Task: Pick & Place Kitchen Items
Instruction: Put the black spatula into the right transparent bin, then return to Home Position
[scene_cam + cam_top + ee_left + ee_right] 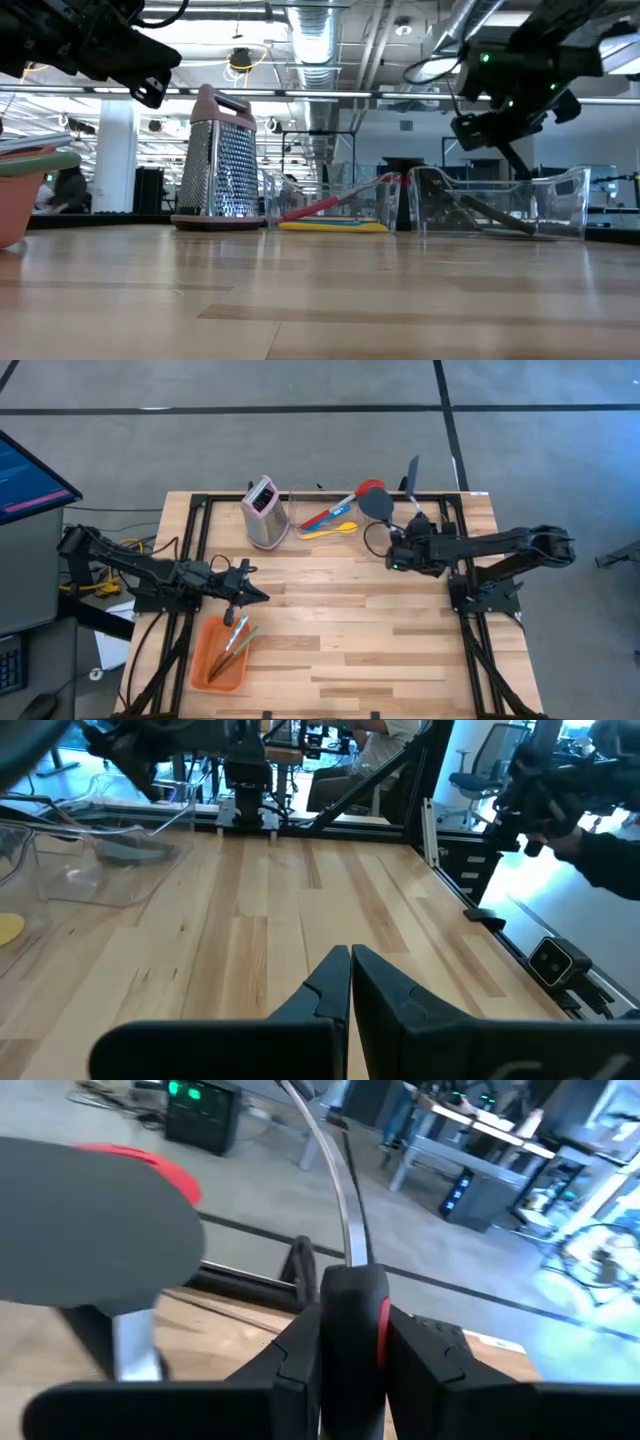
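Observation:
My right gripper [416, 528] is raised over the table's far right part, shut on a black-handled tool whose metal shaft ends in a dark blade [411, 472]. Just to its left a black spatula head [377, 505] sits by the red long-handled spoon [345, 505]. A yellow spoon [330, 531] and a small blue one [340, 511] lie beside them. Thin tools [236, 640] lie in the orange tray [205, 660]. My left gripper [258, 594] hovers shut above the table just beyond the tray, touching nothing. My right gripper pinches the tool's black handle with a red stripe [352, 1295] between its two fingers [290, 1350], which lie along the handle and point toward the table's far edge. The metal shaft [338, 1190] runs on past the fingertips. The tool is lifted clear of the table.
A metal box grater with a pink handle [265, 513] stands upright at the far middle. Clear plastic bins [500, 205] [330, 205] sit along the far edge. The middle and near right wooden tabletop [360, 640] is bare. A monitor [25, 475] stands off the table's left.

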You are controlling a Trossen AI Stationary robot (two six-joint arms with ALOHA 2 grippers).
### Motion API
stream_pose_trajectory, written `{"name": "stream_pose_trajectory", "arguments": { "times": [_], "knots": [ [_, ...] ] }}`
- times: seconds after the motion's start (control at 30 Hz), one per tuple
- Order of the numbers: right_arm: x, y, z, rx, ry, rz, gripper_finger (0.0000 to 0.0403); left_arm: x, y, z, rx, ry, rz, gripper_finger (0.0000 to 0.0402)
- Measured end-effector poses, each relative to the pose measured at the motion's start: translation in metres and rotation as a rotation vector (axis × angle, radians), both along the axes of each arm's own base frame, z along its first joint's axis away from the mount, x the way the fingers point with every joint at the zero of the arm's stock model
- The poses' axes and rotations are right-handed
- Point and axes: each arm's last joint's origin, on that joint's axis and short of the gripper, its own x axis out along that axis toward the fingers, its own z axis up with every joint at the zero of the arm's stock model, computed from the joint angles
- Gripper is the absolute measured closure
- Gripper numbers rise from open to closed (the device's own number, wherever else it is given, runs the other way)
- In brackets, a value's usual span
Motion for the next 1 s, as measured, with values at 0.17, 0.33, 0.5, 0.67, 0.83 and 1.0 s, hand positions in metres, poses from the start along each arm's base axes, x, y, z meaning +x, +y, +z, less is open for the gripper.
{"name": "stream_pose_trajectory", "arguments": {
  "times": [0.17, 0.33, 0.5, 0.67, 0.83, 1.0],
  "knots": [
    [-0.001, -0.011, -0.017, 0.019, 0.053, -0.056, 0.0333, 0.000, 0.000, 0.000, 0.001, -0.001, 0.004, 0.0400],
    [0.002, -0.013, -0.038, 0.043, 0.091, -0.064, 0.0333, 0.000, 0.000, 0.000, 0.001, 0.000, 0.004, 0.0400],
    [0.010, -0.015, -0.050, 0.066, 0.090, -0.062, 0.0333, 0.000, 0.000, 0.000, 0.001, -0.001, 0.004, 0.0400],
    [0.014, -0.015, -0.049, 0.099, 0.086, -0.057, 0.0278, 0.000, 0.000, 0.000, 0.001, -0.001, 0.004, 0.0400],
    [0.022, -0.017, -0.029, 0.142, 0.091, -0.034, 0.0138, 0.000, 0.000, 0.000, -0.001, 0.000, 0.003, 0.0400],
    [0.032, -0.017, 0.010, 0.181, 0.137, 0.054, 0.0058, 0.000, 0.000, 0.000, -0.002, 0.000, 0.003, 0.0400]
  ]
}}
